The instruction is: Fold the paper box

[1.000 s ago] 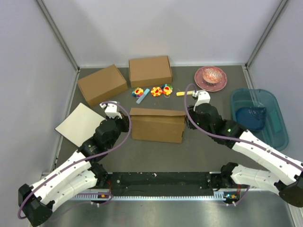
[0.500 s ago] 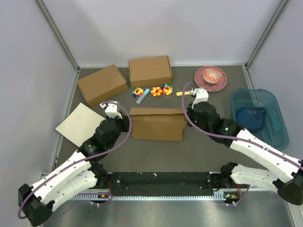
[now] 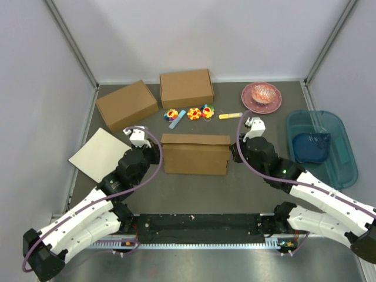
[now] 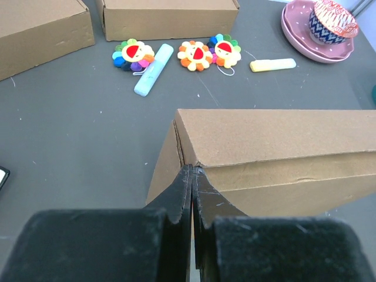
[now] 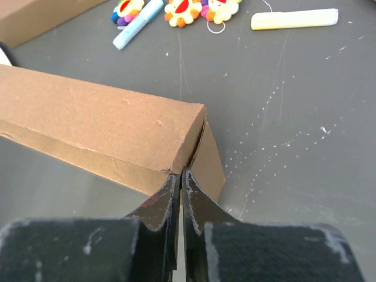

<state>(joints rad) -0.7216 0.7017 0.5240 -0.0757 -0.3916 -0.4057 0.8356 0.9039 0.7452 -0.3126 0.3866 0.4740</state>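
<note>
The paper box point(image 3: 195, 155) stands formed and closed in the middle of the table, a long brown cardboard block. My left gripper point(image 3: 159, 154) is shut, its tips touching the box's left near corner point(image 4: 188, 164); in the left wrist view the gripper point(image 4: 192, 171) shows nothing clearly between its fingers. My right gripper point(image 3: 232, 153) is shut too, its tips against the box's right near corner point(image 5: 187, 154); in the right wrist view the gripper point(image 5: 181, 174) has its jaws pressed together.
Two formed brown boxes point(image 3: 127, 104) point(image 3: 186, 88) stand at the back. An off-white board point(image 3: 98, 154) lies at the left. Flower toys point(image 3: 189, 113), a blue marker point(image 3: 177, 118) and a yellow marker point(image 3: 230, 116) lie behind the box. A pink plate with a bowl point(image 3: 261, 96) and a blue bin point(image 3: 321, 145) sit at the right.
My right wrist swung back then forward and a little right, uncovering the yellow marker. The box and my left arm have barely moved.
</note>
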